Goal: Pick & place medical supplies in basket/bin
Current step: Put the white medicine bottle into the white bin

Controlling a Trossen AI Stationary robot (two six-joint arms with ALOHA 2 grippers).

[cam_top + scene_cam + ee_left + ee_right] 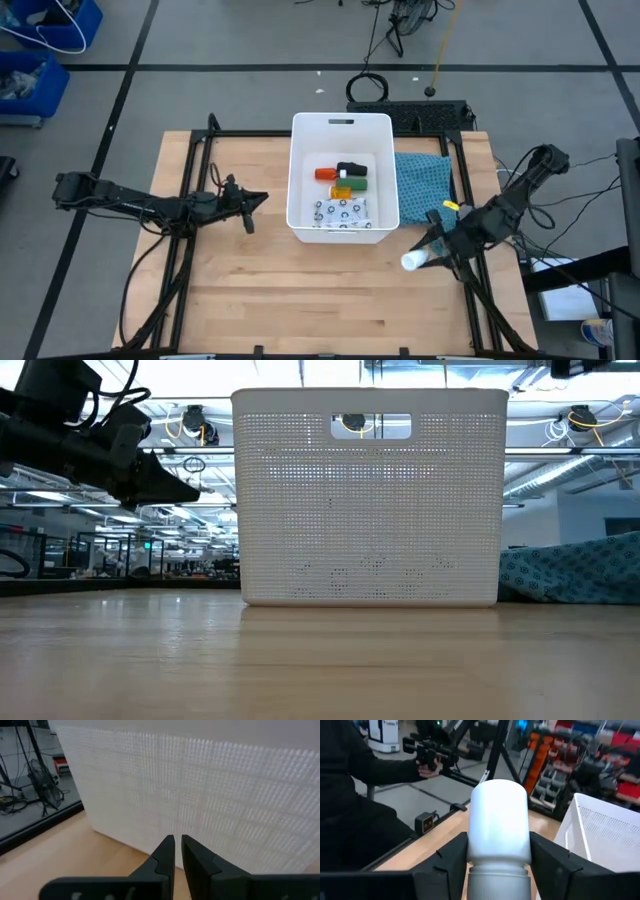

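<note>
Right gripper fingers pinching white plastic cylinder right of large white perforated tub, evidently for loading; left gripper fingers pressed together, idle at tub's left.

My wooden table carries the white tub at its centre toward twelve o'clock, with the teal-blue cloth lying at the tub's three o'clock, touching it.
</note>
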